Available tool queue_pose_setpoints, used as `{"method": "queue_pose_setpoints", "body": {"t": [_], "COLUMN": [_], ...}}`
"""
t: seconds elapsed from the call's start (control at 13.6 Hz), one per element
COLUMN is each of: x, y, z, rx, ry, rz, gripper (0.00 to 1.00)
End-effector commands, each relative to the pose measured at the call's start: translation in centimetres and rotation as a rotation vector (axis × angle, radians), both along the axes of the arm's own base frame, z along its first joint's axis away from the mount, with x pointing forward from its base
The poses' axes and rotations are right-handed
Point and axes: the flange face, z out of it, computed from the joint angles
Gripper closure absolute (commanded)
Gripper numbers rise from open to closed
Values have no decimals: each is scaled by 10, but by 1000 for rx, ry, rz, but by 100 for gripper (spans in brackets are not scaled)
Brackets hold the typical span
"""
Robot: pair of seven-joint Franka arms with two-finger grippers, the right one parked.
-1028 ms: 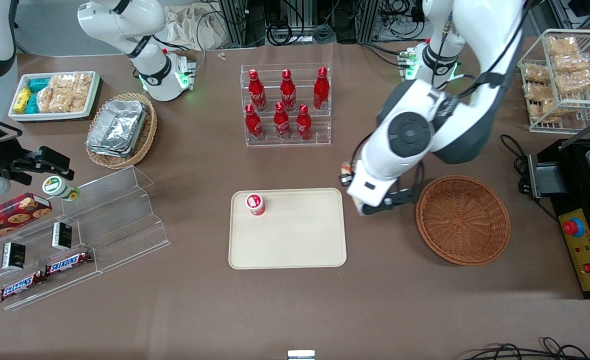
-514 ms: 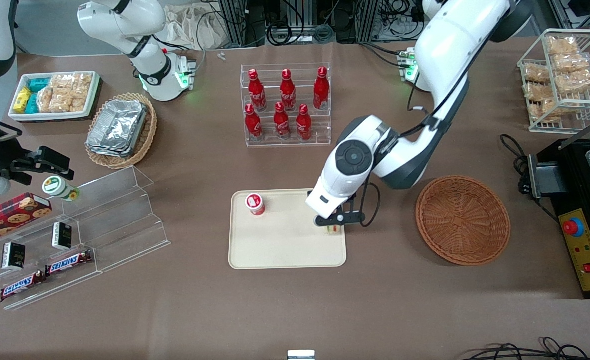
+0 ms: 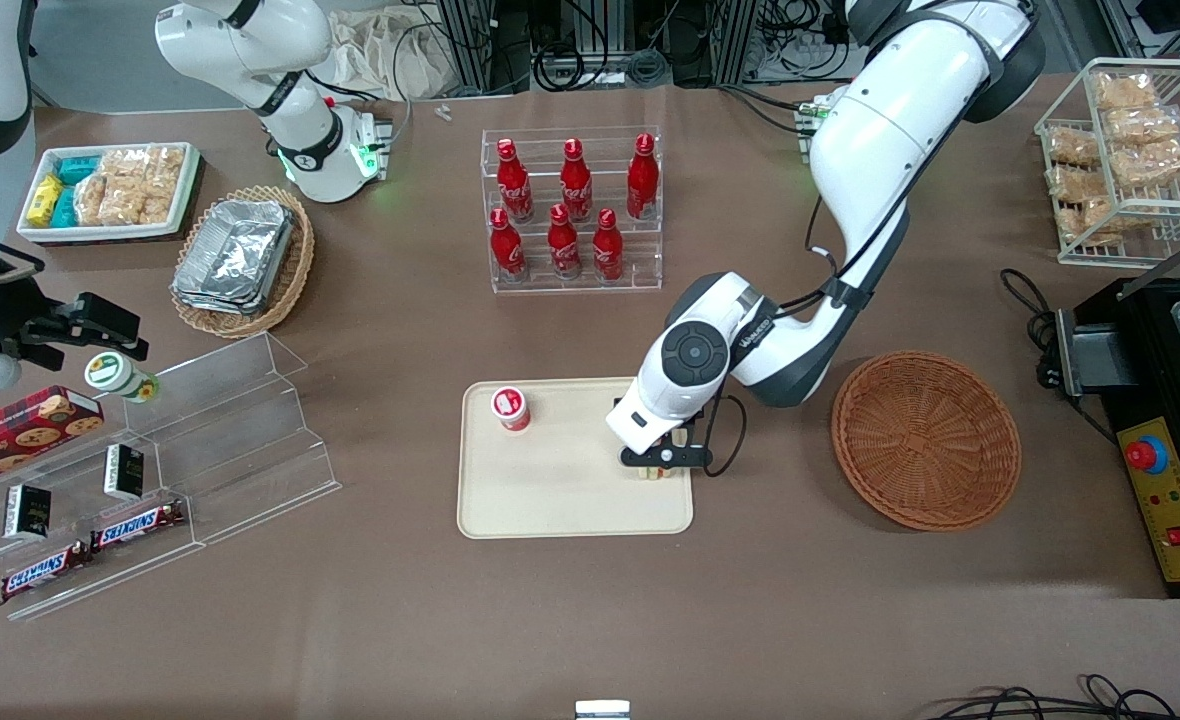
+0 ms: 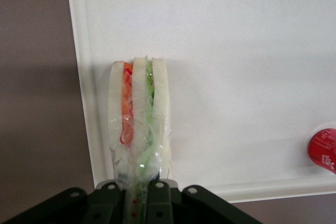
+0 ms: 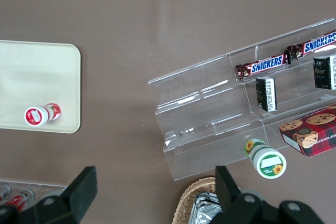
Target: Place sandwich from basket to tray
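Lowered since earlier, our hand (image 3: 658, 462) grips the sandwich (image 4: 139, 124) upright on the tray (image 3: 550, 500), well apart from the red-capped cup (image 3: 511, 407).

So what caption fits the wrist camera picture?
The claw holds the wrapped sandwich over the cream tray.

- Arm (image 3: 880, 130): glossy white shells with dark grey joint sections.
- Wrist joint (image 3: 695, 352): round grey cap with a small centre mark.
- Black cable (image 3: 725, 440) loops at the wrist's 5 o'clock.
- End effector (image 3: 658, 462): black, with screw heads (image 4: 157, 185) on its body.
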Motion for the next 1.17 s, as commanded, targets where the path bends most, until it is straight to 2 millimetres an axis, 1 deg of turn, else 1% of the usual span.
{"method": "queue_pose_setpoints", "body": {"t": [0.0,0.15,0.22,0.29,0.37,0.44,0.51,0.66,0.81,0.88,1.03,1.1], "x": [5,8,8,8,9,12,11,4,9,12,13,13], "y": [-3,2,6,13,24,41,58,93,146,179,232,256], "z": [5,12,19,30,48,72,97,152,200,220,264,281], "rx": [-4,-4,8,35,44,62,89,146,164,159,111,108], "ry": [-19,-14,-5,22,52,71,90,118,127,141,135,120], "rz": [11,43,61,81,91,96,61,-51,-102,-117,-158,-176], "gripper": [1,0,0,0,0,1,1,1,1,1,1,0]}}
